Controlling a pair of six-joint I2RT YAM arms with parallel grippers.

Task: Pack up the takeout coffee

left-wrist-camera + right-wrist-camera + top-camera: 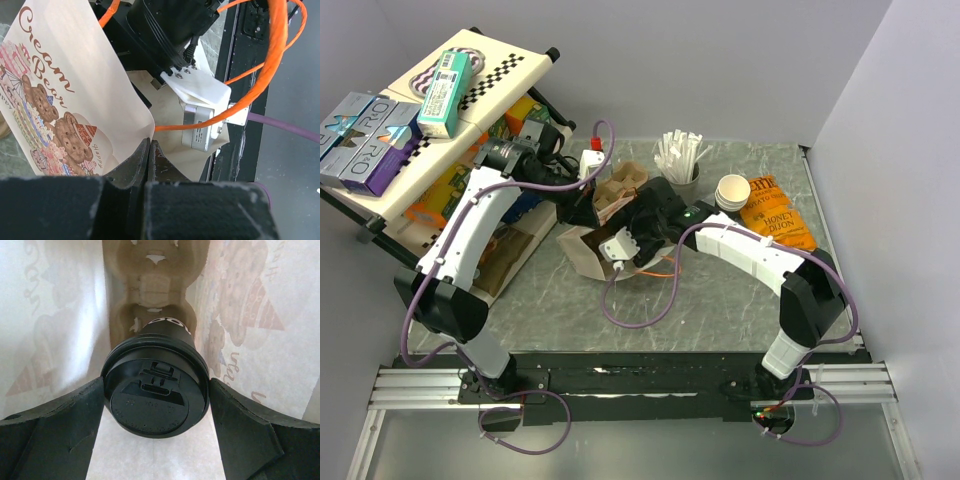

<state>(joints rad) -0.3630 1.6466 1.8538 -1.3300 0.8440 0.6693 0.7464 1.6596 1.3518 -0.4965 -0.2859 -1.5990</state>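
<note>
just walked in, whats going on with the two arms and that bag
The left gripper is shut on the rim of the cream paper bag printed with cartoon bears, holding its mouth open. The right gripper is inside the bag, its fingers pressed against both sides of the small black paper cup with a black lid. A brown moulded-pulp cup carrier lies deeper in the bag, past the cup. The cup has not yet been let go.

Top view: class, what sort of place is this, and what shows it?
Likely a robot lab bench staged as a café counter: cup of straws, stacked white cups, paper bag.
</note>
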